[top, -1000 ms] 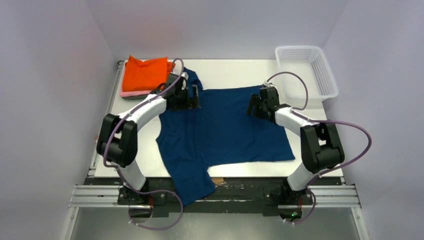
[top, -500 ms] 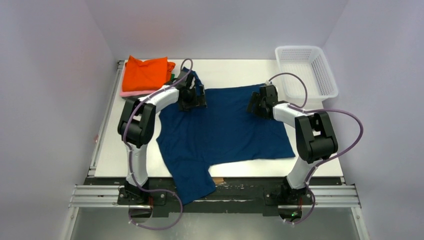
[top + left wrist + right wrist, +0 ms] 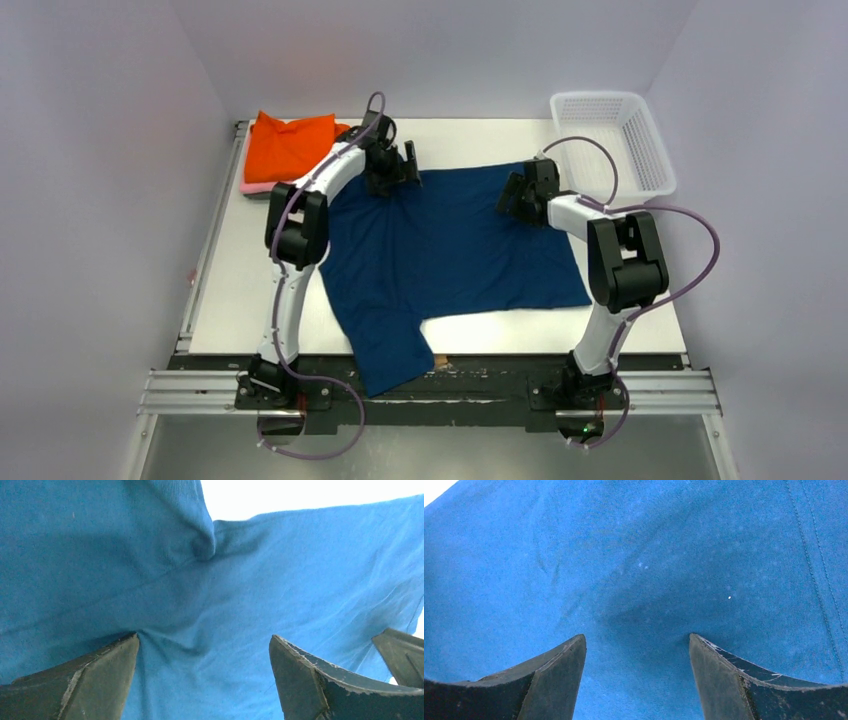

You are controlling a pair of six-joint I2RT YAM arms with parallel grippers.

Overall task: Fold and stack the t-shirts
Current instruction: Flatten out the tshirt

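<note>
The navy blue t-shirt [image 3: 440, 250] lies spread flat on the table, one sleeve hanging over the near edge. My left gripper [image 3: 392, 170] is open and presses down on the shirt's far left corner; its jaws stand wide apart on the cloth [image 3: 210, 595], which puckers at the left fingertip [image 3: 131, 641]. My right gripper [image 3: 522, 195] is open and presses on the shirt's far right part; cloth [image 3: 639, 555] fills that view between spread jaws. A folded orange shirt [image 3: 292, 147] tops a pile at the far left, with a pink one [image 3: 254, 186] under it.
A white plastic mesh basket [image 3: 612, 140] stands at the far right corner. The bare white table [image 3: 470, 140] shows beyond the shirt and along its left side. The black rail runs along the near edge.
Both arms have stretched toward the far side, sliding their open grippers on the cloth. The shirt's far edge has moved back and the bunched far-left sleeve is now mostly hidden under the left gripper.
</note>
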